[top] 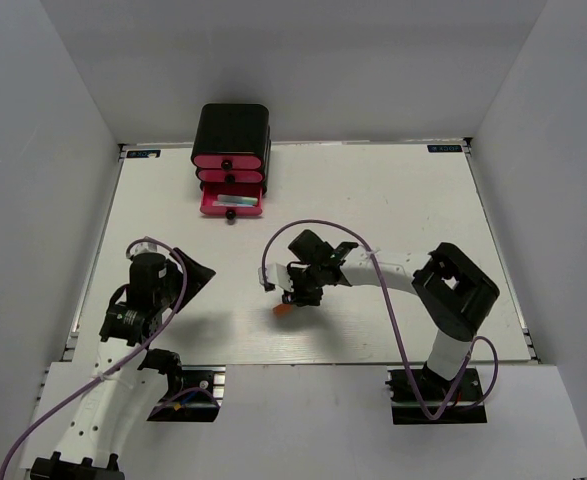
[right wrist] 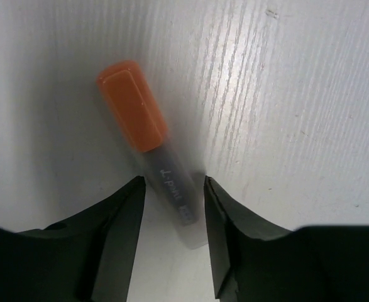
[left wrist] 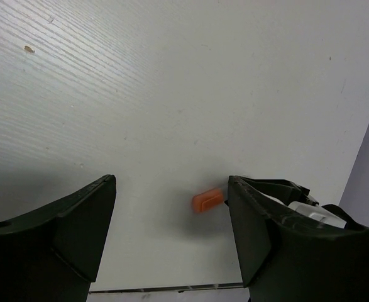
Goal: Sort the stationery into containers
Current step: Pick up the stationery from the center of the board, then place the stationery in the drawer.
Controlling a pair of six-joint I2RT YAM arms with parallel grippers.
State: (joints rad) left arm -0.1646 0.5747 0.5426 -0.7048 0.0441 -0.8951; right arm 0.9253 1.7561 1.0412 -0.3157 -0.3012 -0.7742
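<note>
One stationery piece, a capsule with an orange cap and a clear grey body (right wrist: 148, 138), lies on the white table. It also shows in the top view (top: 283, 311) and in the left wrist view (left wrist: 208, 200). My right gripper (right wrist: 175, 182) is low over it and open, with its jaws on either side of the clear end and a thin gap on each side; in the top view the gripper (top: 294, 297) sits just above the capsule. My left gripper (left wrist: 171, 179) is open and empty at the table's left (top: 188, 275). The black box of pink drawers (top: 232, 135) stands at the back, with its bottom drawer (top: 231, 205) pulled out. Other stationery shows in the open drawer.
The white table (top: 393, 200) is walled in by grey panels on the left, back and right. The right arm's purple cable (top: 398, 340) loops over the table's near right part. The table's front edge (left wrist: 171, 289) runs across the bottom of the left wrist view.
</note>
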